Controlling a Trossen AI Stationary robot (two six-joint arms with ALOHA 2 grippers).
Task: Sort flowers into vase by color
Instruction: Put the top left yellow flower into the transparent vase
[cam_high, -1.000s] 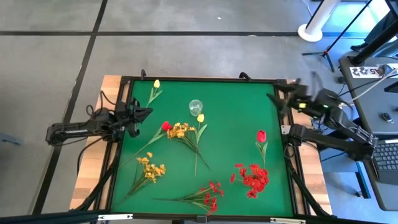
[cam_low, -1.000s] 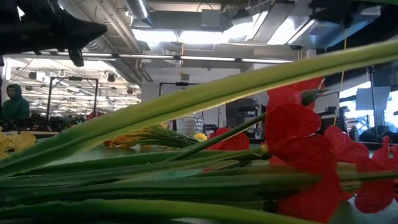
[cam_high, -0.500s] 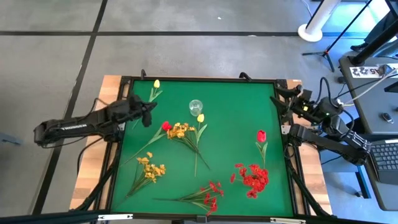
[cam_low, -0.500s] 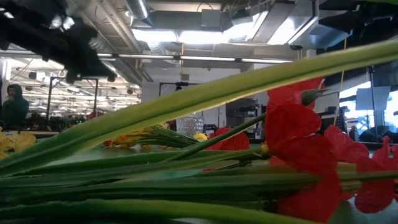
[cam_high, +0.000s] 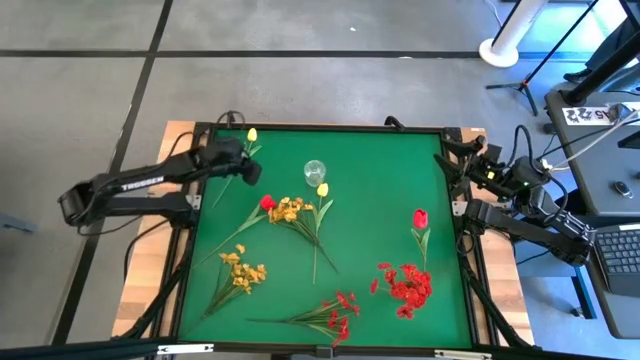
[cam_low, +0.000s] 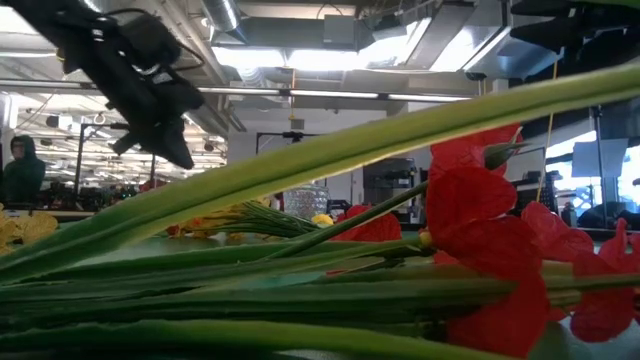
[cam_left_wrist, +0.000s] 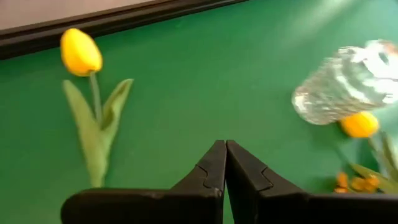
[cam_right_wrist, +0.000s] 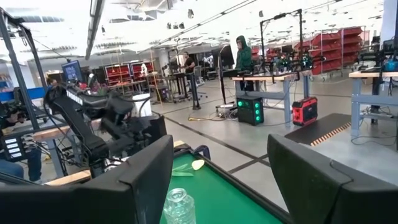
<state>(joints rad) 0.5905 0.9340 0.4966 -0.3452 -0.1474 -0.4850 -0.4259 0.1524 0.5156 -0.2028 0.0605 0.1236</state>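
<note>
Flowers lie flat on the green mat (cam_high: 380, 170). A yellow tulip (cam_high: 251, 135) is at the far left, another yellow tulip (cam_high: 322, 189) lies by the clear glass vase (cam_high: 315, 171), and a red tulip (cam_high: 420, 218) lies at the right. A red tulip (cam_high: 267, 202), yellow sprays (cam_high: 243, 270) and red sprays (cam_high: 405, 285) lie nearer. My left gripper (cam_high: 254, 175) hangs shut above the mat, between the far-left tulip (cam_left_wrist: 81, 53) and the vase (cam_left_wrist: 345, 84), its fingertips (cam_left_wrist: 225, 149) together and tipped down. My right gripper (cam_high: 462, 160) waits open at the right edge, with nothing between its fingers (cam_right_wrist: 221, 168).
A black frame (cam_high: 320, 128) rims the mat. In the low view, green stems (cam_low: 300, 260) and red blooms (cam_low: 480, 240) fill the foreground, with my left gripper (cam_low: 165, 135) above them. People stand in the room beyond (cam_right_wrist: 242, 53).
My left arm has swung from the table's left edge out over the mat, toward the far-left yellow tulip and the vase. Its gripper has tipped downward and stayed shut. My right arm has sunk a little at the right edge, its gripper still open.
</note>
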